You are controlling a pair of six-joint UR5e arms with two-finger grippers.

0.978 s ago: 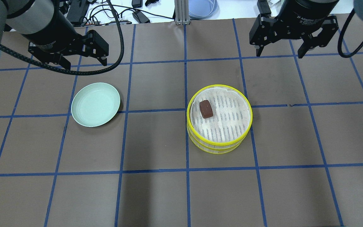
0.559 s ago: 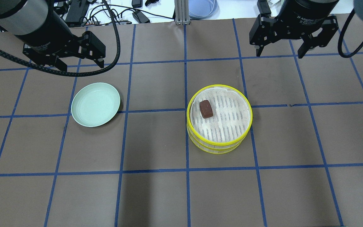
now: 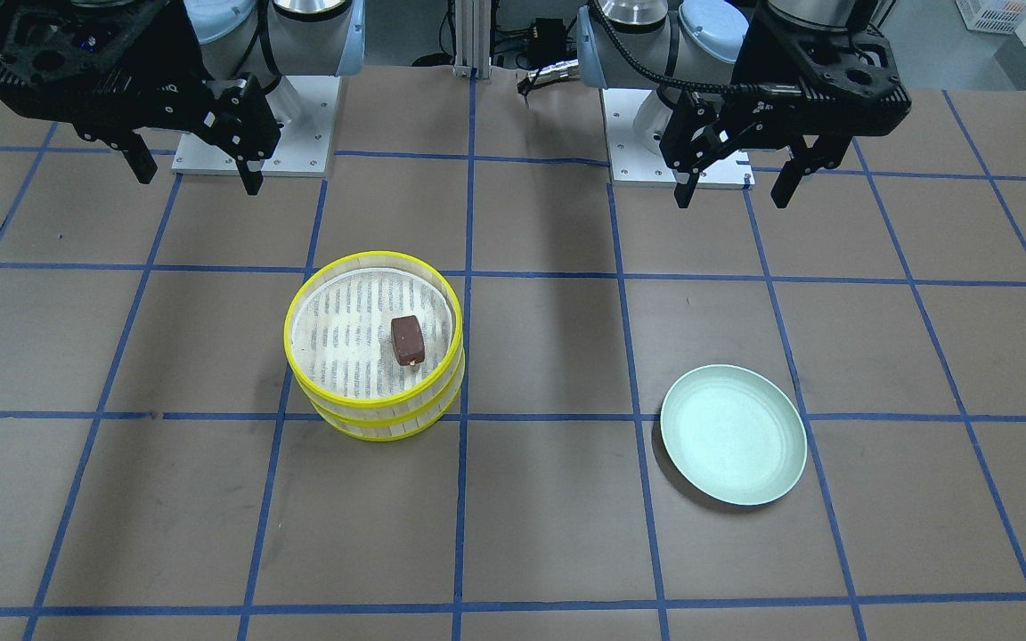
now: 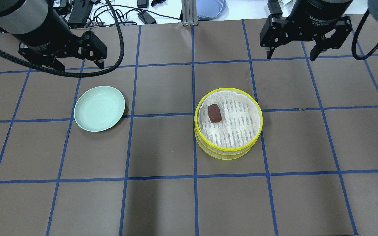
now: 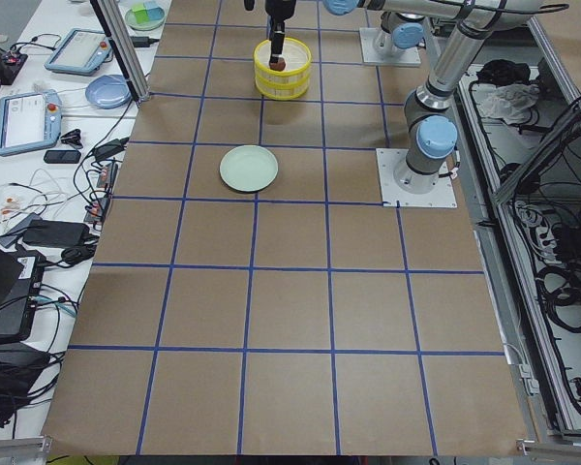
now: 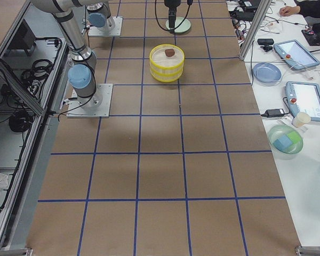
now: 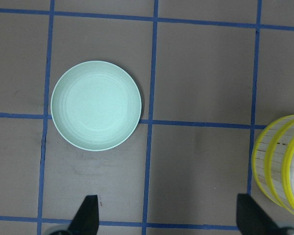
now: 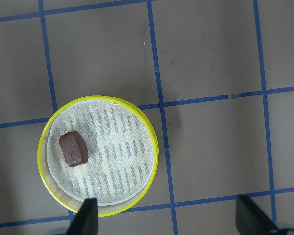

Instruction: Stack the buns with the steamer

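Note:
The two yellow-rimmed steamer trays (image 4: 228,123) stand stacked one on the other near the table's middle; they also show in the front view (image 3: 375,345) and the right wrist view (image 8: 99,155). The dark red-brown bun (image 4: 214,113) lies on the top tray's striped liner, also seen in the front view (image 3: 407,340) and right wrist view (image 8: 73,149). The cream-white bun is hidden. My left gripper (image 4: 78,66) is open and empty, high above the table's far left. My right gripper (image 4: 290,55) is open and empty, high at the far right.
A pale green round plate (image 4: 99,108) lies empty on the left half, also in the left wrist view (image 7: 96,105). Cables and devices lie beyond the table's far edge (image 4: 116,16). Blue tape lines grid the brown table.
My left arm has drawn back up and to the left, away from the plate. The right arm, the steamer and the bun have not moved.

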